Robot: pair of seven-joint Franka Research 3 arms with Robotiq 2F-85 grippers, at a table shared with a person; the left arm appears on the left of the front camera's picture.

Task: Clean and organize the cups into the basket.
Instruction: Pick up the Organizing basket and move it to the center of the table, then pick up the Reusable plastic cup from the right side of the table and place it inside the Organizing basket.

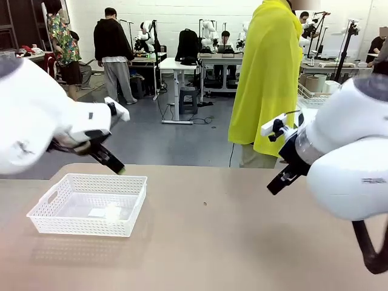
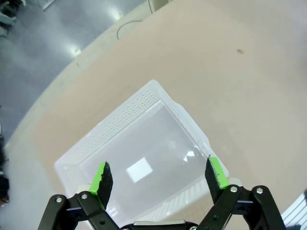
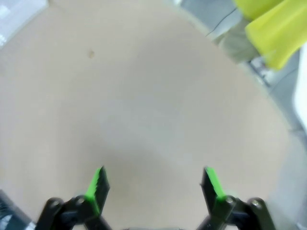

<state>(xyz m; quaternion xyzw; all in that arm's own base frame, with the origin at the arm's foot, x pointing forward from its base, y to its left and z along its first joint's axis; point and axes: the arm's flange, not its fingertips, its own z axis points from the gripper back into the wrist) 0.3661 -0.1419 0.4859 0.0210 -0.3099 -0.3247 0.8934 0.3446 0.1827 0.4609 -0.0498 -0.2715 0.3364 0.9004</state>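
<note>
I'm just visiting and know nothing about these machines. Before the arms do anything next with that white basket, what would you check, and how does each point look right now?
1. Left end effector open and empty: ok, it hangs above the basket.
2. Right end effector open and empty: ok, it is over the table.
3. Basket upright, flat on the table: ok.
4. Room in the basket: ok, just a white patch on its floor.
5. Person clear of the arms: ok, standing beyond the far edge.
</note>
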